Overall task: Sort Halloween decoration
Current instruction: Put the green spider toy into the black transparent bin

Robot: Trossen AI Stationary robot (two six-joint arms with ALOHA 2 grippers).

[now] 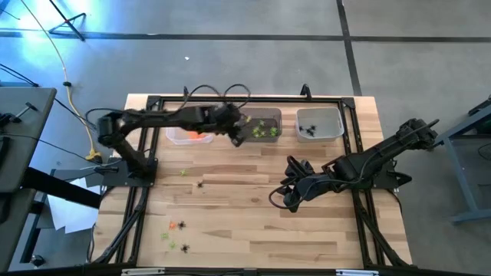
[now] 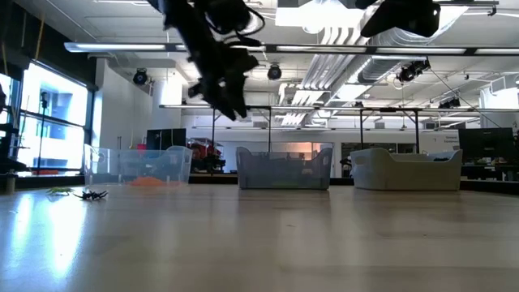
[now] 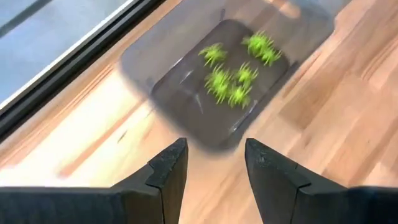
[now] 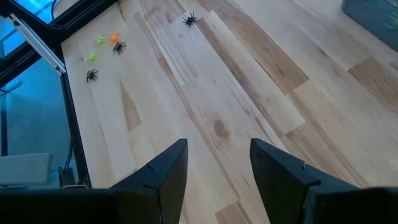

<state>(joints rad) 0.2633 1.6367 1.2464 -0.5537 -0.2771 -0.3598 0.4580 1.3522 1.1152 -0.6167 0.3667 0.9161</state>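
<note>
Spiky lime-green trinkets (image 3: 239, 73), translucent bin (image 3: 155, 62)

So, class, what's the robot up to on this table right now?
It is sorting tiny plastic trinkets by colour into three translucent bins. The left gripper, jaws open and empty, hangs above the middle bin holding lime-green trinkets. The right gripper, also open, waits mid-table. Black spiders and other trinkets lie loose on the wood.
</note>
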